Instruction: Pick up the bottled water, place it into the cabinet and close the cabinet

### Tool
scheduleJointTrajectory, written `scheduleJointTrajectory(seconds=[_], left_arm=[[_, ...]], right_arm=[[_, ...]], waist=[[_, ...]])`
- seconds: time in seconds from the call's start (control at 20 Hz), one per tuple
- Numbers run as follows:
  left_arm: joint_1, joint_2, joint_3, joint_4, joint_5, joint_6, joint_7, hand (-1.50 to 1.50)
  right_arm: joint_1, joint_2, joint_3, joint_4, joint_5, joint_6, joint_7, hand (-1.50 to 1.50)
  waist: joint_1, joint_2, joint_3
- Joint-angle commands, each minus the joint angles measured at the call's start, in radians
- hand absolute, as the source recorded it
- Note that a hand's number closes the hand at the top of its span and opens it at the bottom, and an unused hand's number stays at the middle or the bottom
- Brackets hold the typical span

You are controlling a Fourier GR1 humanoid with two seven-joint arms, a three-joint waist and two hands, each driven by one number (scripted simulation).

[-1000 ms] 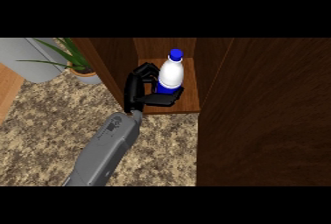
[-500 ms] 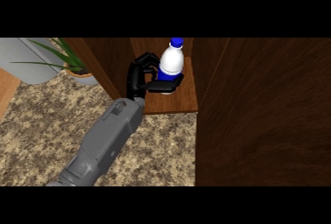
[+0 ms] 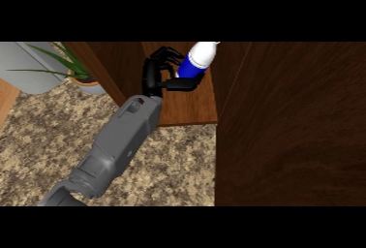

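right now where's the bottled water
The bottled water is top centre of the head view, tilted over the cabinet shelf, held in the left hand, with the cabinet door to its right.

you're looking down at a room in a home: a speckled, carpet-like floor [image 3: 43,140] in tan and brown fills the lower left, and a dark wooden cabinet [image 3: 300,126] stands on it at the right, with its shelf [image 3: 190,109] open to view beside the wide wooden panel. at the upper left you can see a potted plant [image 3: 75,72] with long green leaves in a terracotta pot just beside the cabinet's side wall, next to a grey rounded object [image 3: 28,68] whose kind you cannot tell from here.
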Motion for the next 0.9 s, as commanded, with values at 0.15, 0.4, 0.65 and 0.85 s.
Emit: scheduleJointTrajectory(seconds=[0.15,0.4,0.65,0.85], left_arm=[[-0.123,0.003,0.018,0.169,-0.039,0.007,-0.007,-1.5],[-0.139,0.033,0.045,0.232,-0.037,-0.029,-0.026,-1.5],[-0.134,0.028,0.058,0.231,-0.037,-0.057,-0.095,-1.5],[-0.144,0.0,0.099,0.191,0.009,-0.085,-0.157,-1.5]], right_arm=[[-0.027,0.006,0.032,-0.099,-0.069,-0.036,0.05,-1.5],[-0.004,0.002,0.008,-0.072,-0.08,-0.003,0.022,-1.5],[0.033,0.015,0.025,-0.144,-0.073,-0.022,0.039,-1.5],[0.002,-0.001,0.01,-0.104,-0.057,-0.005,0.03,-1.5]], waist=[[-0.004,0.007,0.0],[-0.015,0.009,0.0],[-0.015,0.006,-0.001],[-0.016,0.003,-0.001]])
